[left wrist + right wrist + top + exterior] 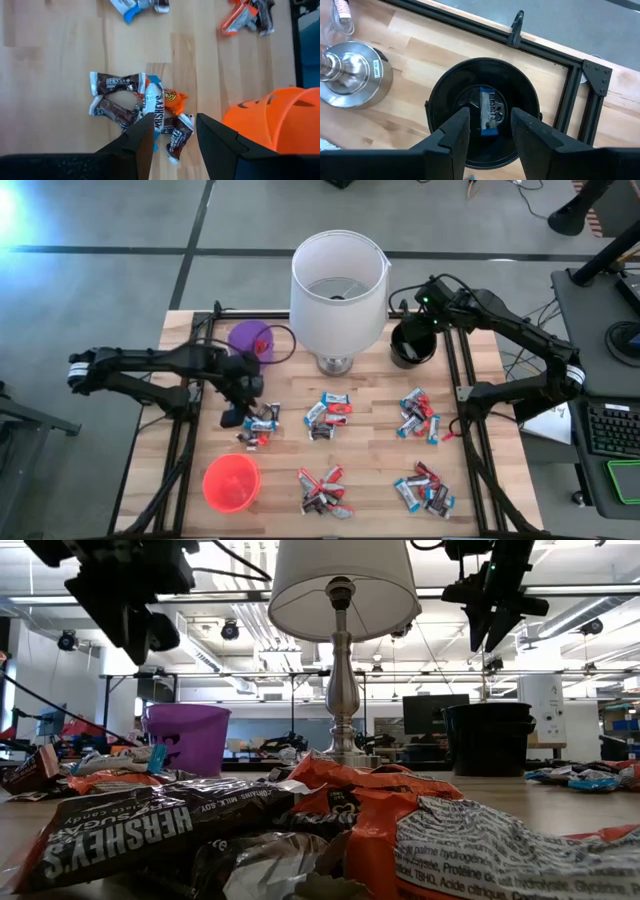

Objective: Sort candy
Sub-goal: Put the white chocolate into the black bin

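Small wrapped candy bars in red, blue-white and dark brown lie in several piles on the wooden table. The left pile (260, 425) (145, 105) lies just below my left gripper (236, 416) (172, 127), which hangs open above it, touching nothing. My right gripper (414, 330) (490, 125) stands open over the black cup (410, 348) (485, 112). One blue-white candy (489, 117) lies on that cup's bottom. A purple cup (250, 338) stands at the far left and a red-orange cup (231, 482) (280, 120) at the near left.
A lamp with a white shade (338, 280) stands at the table's far middle on a metal base (350, 75). Other candy piles lie at the middle (327, 412), the right (418, 415), the near middle (322, 490) and the near right (424, 490). Black frame rails (460, 395) run along both sides.
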Motion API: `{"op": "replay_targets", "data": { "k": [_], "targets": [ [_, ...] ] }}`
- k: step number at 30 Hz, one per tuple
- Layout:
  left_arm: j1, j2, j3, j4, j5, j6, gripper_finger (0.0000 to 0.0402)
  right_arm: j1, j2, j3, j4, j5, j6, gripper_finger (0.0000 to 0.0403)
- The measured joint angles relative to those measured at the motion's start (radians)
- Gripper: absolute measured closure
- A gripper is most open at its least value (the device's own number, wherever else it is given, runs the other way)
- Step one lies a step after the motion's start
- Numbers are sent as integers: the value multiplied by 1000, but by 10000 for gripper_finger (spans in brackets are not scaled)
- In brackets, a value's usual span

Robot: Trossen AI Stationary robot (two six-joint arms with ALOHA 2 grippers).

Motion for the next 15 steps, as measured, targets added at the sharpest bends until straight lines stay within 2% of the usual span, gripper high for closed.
{"op": "replay_targets", "data": {
  "k": [15],
  "targets": [
    [-105, 113, -45, 96, -129, -48, 274, 0, 0, 0, -33, -1, -2, 266]
  ]
}}
